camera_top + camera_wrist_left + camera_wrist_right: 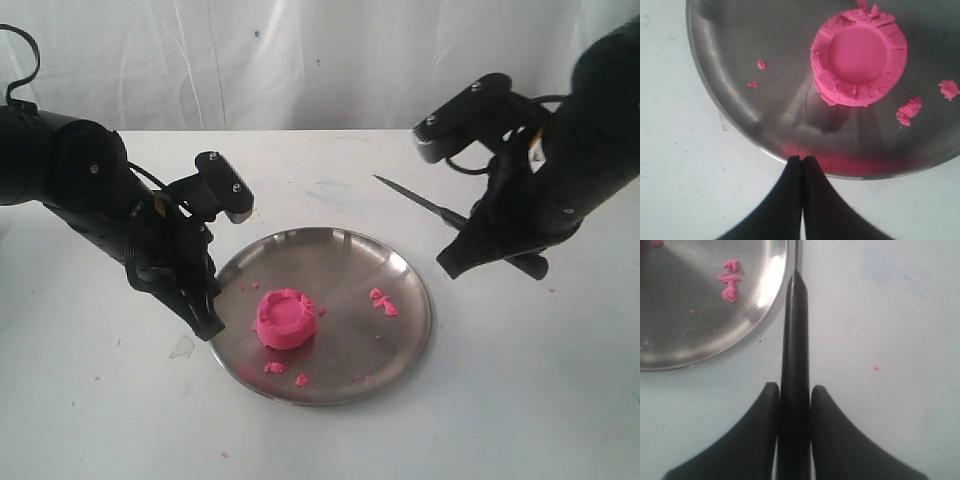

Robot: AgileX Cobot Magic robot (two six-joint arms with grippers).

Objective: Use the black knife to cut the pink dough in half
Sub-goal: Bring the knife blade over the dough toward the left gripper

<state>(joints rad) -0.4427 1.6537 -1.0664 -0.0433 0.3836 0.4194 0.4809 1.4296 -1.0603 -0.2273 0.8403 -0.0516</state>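
- The dough (287, 320) sits on the plate (390, 270), left of the plate's middle in the exterior view — one whole round puck with a sunken, dimpled top and a ragged rim.
- From the left wrist, the dough (859, 57) shows a smooth round hollow inside a cracked, crumbly edge; it is uncut.
- Pink crumbs (383, 302) lie on the plate to the right of the dough, and a few more (275, 368) lie near the plate's front rim.
- The left gripper (205, 322) hangs just off the plate's left edge, tips raised above the table. In its wrist view the fingers (790, 200) are pressed together with nothing between them, their tips at the plate rim (730, 117).
- The right gripper (455, 262) is off the plate's right side, raised above the table, and clamps the knife (415, 200) by its handle.
- The knife's blade points up and left in the exterior view — away from the dough and well apart from it.
- From the right wrist, the knife (796, 340) runs straight out between the two closed fingers (752, 440), its tip reaching up beside the plate's rim (775, 300).
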